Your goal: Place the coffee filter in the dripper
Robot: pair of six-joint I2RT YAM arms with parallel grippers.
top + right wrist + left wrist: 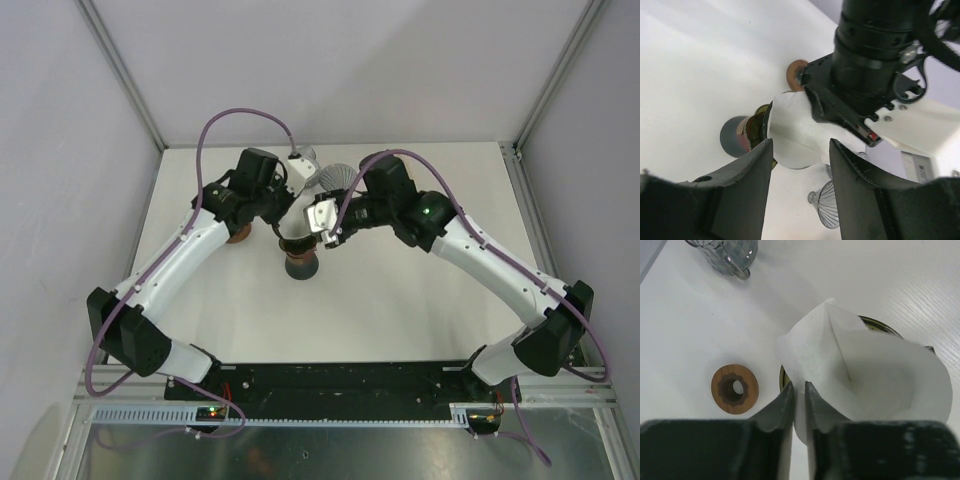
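While both arms bend inward over the middle of the table, the left arm runs up from its base at the near left, folds at the elbow and turns its wrist down and to the right. The right arm mirrors it from the near right, its wrist angled down and to the left, so the two tools meet almost nose to nose above the dripper. The left gripper is pinched nearly shut on the near edge of the coffee filter, with only the thin paper between its dark fingers. The filter is spread open as a white cone over the dripper's dark olive rim, which shows behind the paper. It may be only partly seated, since the paper hides the inside. The right gripper is half open and holds nothing; its fingers frame the filter and the left wrist from the far side, apparently without touching them. A wooden ring lies flat on the table just beside the dripper, under the left arm. A ribbed glass vessel stands farther back, apart from both.
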